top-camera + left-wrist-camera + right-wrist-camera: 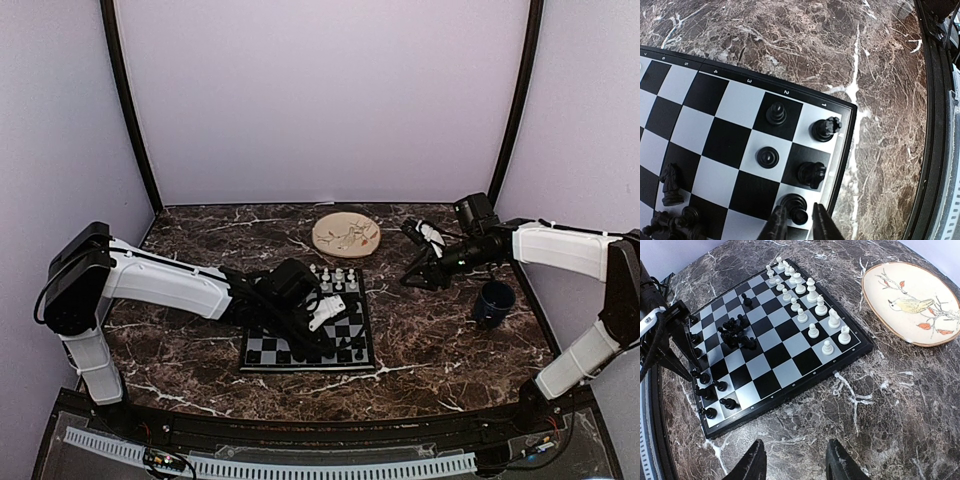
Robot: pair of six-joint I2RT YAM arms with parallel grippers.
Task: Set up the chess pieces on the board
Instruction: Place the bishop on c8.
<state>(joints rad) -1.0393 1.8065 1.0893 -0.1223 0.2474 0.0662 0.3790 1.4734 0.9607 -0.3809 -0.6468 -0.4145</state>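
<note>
- My left claw (pixel 800 224) points down, with its tips on both sides of one small black chess piece (pixel 794 207). This piece stands upright on the back row of the small flat chessboard of black and silver-grey squares (pixel 725 145), close to a corner.
- The tips are very close to this piece, but I cannot tell if they press it or are free of it.
- Four other placed black pieces (pixel 811 174) stand on the squares just beside it. I judge that going straight up, along the upright axis of the piece, is the safest way out.
- The loose heap of black pieces (pixel 735 332) lies near the middle of the board, inward from my left claw. The pieces there are crowded together and touching.
- My left arm (pixel 170 285) is stretched low from its base across the brown marble table (pixel 440 350), with the wrist over the board. It is clearly the nearer arm to the heap.
- My right claw (pixel 797 462) is spread apart and holds nothing. It hovers over the table beside the board, apart from it.
- The white pieces (pixel 810 305) stand in two rows on the far side of the board. The round beige plate with a painted bird (pixel 912 302) lies on the table beyond them.
</note>
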